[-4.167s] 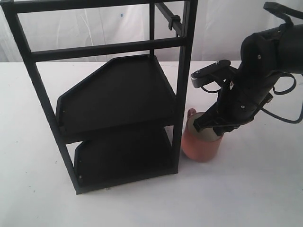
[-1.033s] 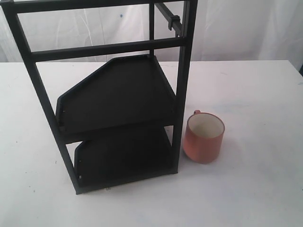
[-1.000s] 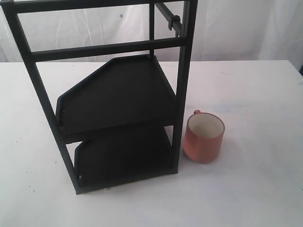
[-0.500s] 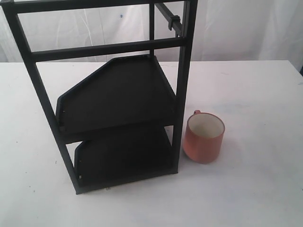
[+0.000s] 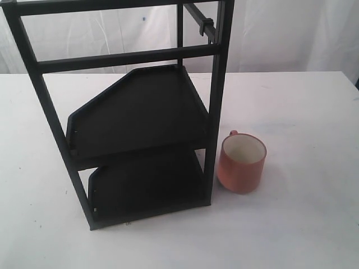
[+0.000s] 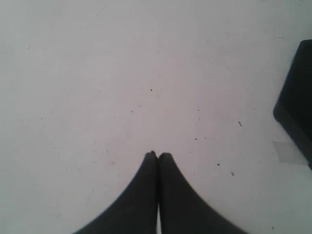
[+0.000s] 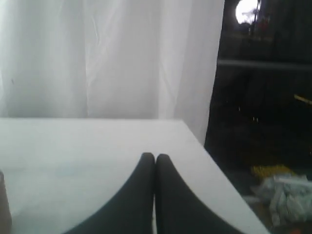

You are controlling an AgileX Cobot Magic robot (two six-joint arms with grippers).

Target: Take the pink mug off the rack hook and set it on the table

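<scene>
The pink mug (image 5: 242,163) stands upright on the white table (image 5: 303,112), just right of the black rack's front right post, its handle toward the rack. The rack hook (image 5: 201,20) juts out bare at the rack's top right. Neither arm shows in the exterior view. In the left wrist view my left gripper (image 6: 157,155) is shut and empty over bare table. In the right wrist view my right gripper (image 7: 155,156) is shut and empty above the table near its edge; a sliver of the mug (image 7: 4,204) shows at the picture's border.
The tall black two-shelf rack (image 5: 134,112) takes up the left and middle of the table; a corner of the rack (image 6: 297,105) shows in the left wrist view. A white curtain (image 7: 107,53) hangs behind. The table edge (image 7: 214,165) drops off to a dark area with clutter.
Over the last second nothing on the table moved. About four seconds ago the right arm was over the mug; it has since left the exterior view, leaving the mug on the table.
</scene>
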